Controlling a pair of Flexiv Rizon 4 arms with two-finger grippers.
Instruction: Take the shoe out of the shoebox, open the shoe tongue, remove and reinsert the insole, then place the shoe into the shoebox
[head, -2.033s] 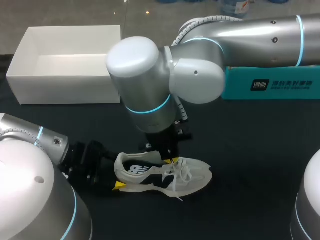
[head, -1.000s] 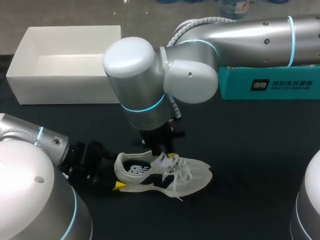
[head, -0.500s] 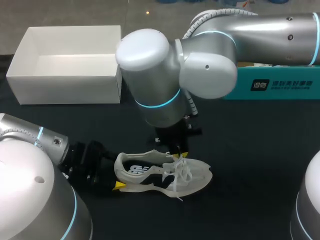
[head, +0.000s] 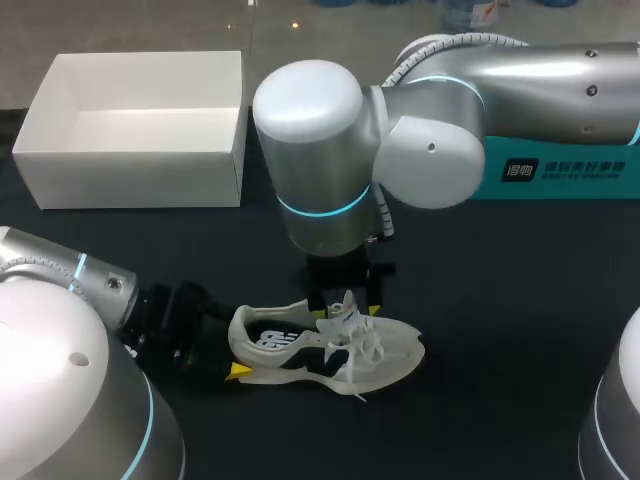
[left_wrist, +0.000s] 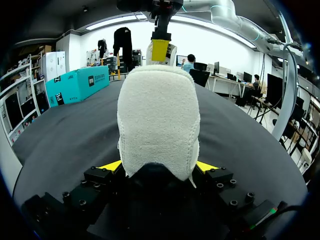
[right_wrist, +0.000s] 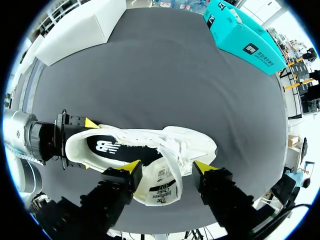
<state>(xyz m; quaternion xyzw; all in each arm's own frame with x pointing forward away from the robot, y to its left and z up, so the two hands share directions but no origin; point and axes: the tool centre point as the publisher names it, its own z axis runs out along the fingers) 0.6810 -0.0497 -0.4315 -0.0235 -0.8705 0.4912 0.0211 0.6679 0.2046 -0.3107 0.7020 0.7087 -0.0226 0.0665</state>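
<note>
A white shoe (head: 392, 352) with a black side panel lies on the black table, toe to the right. My left gripper (head: 233, 350) is shut on its heel; in the left wrist view the padded heel (left_wrist: 157, 115) fills the space between the yellow tips (left_wrist: 111, 165). My right gripper (head: 348, 308) hangs just above the laces, open. In the right wrist view the raised tongue (right_wrist: 160, 182) stands between its fingers (right_wrist: 132, 168), loose. The dark insole (right_wrist: 107, 147) shows inside the shoe (right_wrist: 192, 142). The white shoebox (head: 130, 180) sits open at the back left.
A teal carton (head: 560, 170) lies at the back right, behind my right arm. My right arm's big elbow joint (head: 320, 160) looms over the table's middle. Bare black tabletop (head: 500, 300) stretches right of the shoe and in front of it.
My right gripper, pinched shut at the tongue a second ago, has opened. The tongue now stands up. Shoe and left gripper stayed put.
</note>
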